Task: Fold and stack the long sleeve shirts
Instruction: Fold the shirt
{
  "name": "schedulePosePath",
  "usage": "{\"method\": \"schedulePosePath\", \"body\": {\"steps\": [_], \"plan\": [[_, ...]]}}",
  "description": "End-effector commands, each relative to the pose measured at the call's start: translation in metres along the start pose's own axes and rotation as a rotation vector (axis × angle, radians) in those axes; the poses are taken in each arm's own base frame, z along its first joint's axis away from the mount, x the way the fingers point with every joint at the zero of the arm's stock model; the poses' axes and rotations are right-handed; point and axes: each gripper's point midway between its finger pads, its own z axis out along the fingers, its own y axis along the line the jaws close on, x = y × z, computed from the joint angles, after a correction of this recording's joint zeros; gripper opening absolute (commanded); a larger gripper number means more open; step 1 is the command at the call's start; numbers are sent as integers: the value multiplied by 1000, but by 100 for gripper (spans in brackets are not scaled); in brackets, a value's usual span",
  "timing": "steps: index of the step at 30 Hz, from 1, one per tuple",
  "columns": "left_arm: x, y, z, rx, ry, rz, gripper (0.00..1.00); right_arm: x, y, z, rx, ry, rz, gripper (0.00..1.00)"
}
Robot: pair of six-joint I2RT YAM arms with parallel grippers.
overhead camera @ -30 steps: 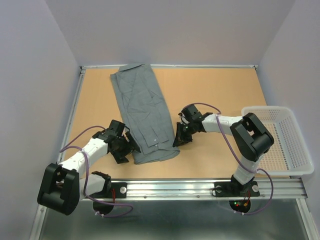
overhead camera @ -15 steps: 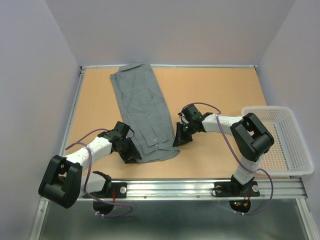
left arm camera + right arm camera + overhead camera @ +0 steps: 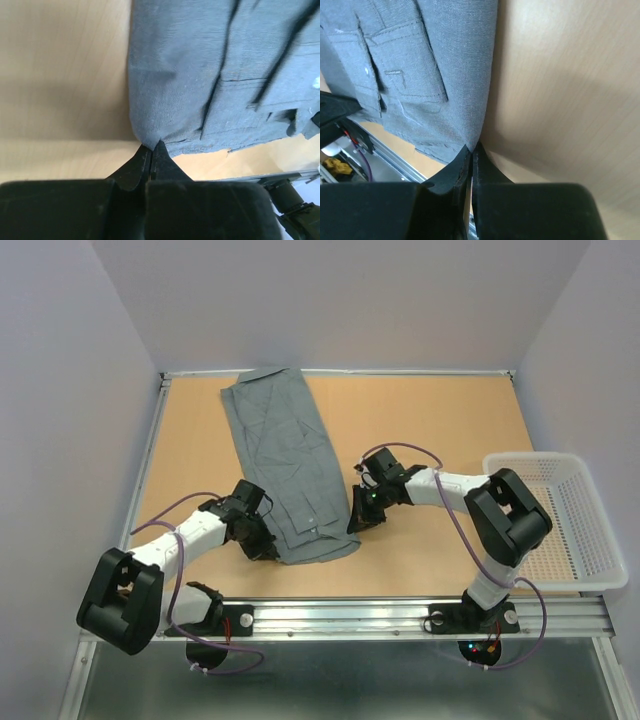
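Grey shirt (image 3: pixel 285 455) lies as a long strip on the table (image 3: pixel 440 430), pinched at both near corners.
Left gripper (image 3: pixel 268 548) is clamped on the near-left corner and right gripper (image 3: pixel 357 523) on the near-right. The strip runs away from both, toward the far left.

Qty: 1 grey shirt (image 3: pixel 285 465), 1 white basket (image 3: pixel 535 457), 1 table (image 3: pixel 430 420), 2 tools – L tool (image 3: pixel 270 552), R tool (image 3: pixel 355 527).
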Motion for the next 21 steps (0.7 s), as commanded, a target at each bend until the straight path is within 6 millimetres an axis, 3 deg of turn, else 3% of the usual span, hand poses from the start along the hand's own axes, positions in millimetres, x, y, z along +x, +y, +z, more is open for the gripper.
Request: {"method": "schedulePosePath", "body": {"steps": [1, 4, 8, 12, 16, 21], "plan": [[-10, 13, -25, -102, -63, 81, 0, 2, -6, -19, 49, -17, -78, 1], [-1, 8, -37, -85, -21, 137, 0, 12, -12, -30, 91, 29, -119, 0], [32, 10, -47, -36, 77, 152, 0, 35, -23, -50, 141, 106, -172, 0], [44, 12, -55, -12, 99, 148, 0, 43, -23, -65, 160, 144, -192, 1], [30, -10, -63, 48, 38, 158, 0, 20, -11, -81, 202, 93, -219, 1], [-5, -41, -72, 53, -64, 205, 0, -33, 21, -101, 228, -2, -249, 1]]}}
